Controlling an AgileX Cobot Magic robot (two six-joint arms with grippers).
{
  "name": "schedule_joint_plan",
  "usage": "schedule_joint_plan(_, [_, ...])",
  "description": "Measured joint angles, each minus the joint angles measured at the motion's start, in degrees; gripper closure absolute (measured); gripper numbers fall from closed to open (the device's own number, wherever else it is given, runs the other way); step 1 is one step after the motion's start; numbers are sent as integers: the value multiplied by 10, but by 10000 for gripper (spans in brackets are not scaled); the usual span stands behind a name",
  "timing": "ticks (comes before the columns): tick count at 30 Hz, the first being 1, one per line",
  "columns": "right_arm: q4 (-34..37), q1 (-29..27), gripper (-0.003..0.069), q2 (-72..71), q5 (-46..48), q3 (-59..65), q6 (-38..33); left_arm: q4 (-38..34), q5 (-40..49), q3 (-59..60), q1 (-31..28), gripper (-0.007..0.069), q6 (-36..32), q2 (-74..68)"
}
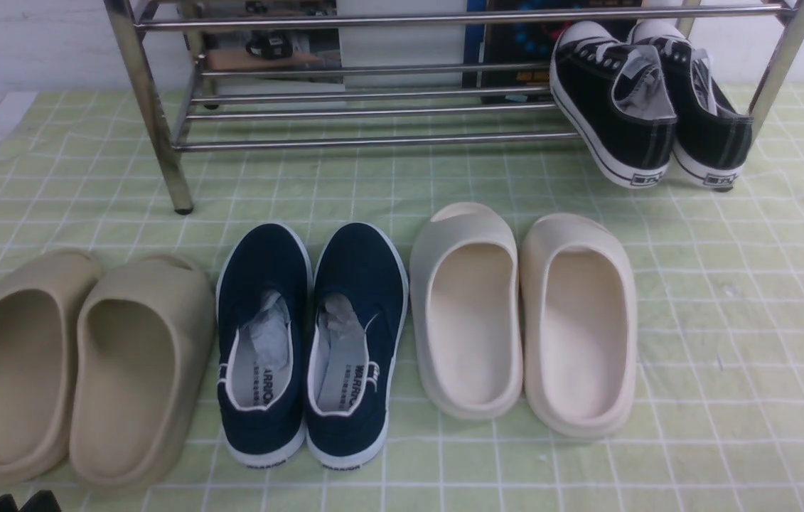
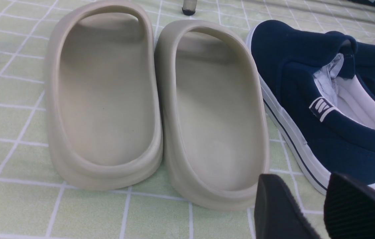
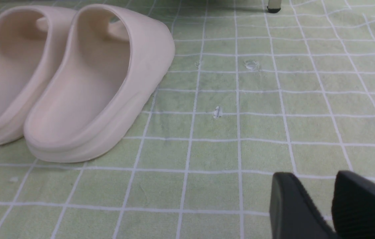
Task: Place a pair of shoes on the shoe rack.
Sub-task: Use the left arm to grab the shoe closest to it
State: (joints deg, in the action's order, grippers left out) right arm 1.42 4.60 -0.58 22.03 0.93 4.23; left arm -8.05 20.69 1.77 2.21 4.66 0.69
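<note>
Navy pair of shoes (image 1: 316, 313) sits on the desk (image 1: 729, 320), toes toward the shoe rack (image 1: 373, 141), between beige slides (image 1: 138, 370) and cream slides (image 1: 473, 313), probably staged for a straight lift. Left tool (image 2: 301, 177) is low behind the heels, fingers apart and empty. Right tool (image 3: 310, 174) is likewise apart and empty.

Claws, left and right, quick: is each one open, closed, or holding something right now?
Left claw: open, holding nothing.
Right claw: open, holding nothing.
</note>
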Motion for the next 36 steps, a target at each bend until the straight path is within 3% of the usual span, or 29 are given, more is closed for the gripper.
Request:
schedule_joint_plan(15, [0, 0, 421, 0, 0, 0, 0, -12, -2, 0, 0, 386, 0, 0])
schedule_joint_plan(21, [0, 0, 419, 0, 0, 0, 0, -14, -74, 0, 0, 386, 0, 0])
schedule_joint_plan(25, [0, 0, 419, 0, 0, 0, 0, -15, -234, 0, 0, 386, 0, 0])
schedule_joint_plan(26, [0, 0, 419, 0, 0, 0, 0, -15, -234, 0, 0, 386, 0, 0])
schedule_joint_plan(27, [0, 0, 419, 0, 0, 0, 0, -15, -304, 0, 0, 386, 5, 0])
schedule_joint_plan(31, [0, 0, 419, 0, 0, 0, 0, -17, -422, 0, 0, 386, 41, 0])
schedule_joint_plan(36, [0, 0, 419, 0, 0, 0, 0, -18, -681, 0, 0, 386, 230, 0])
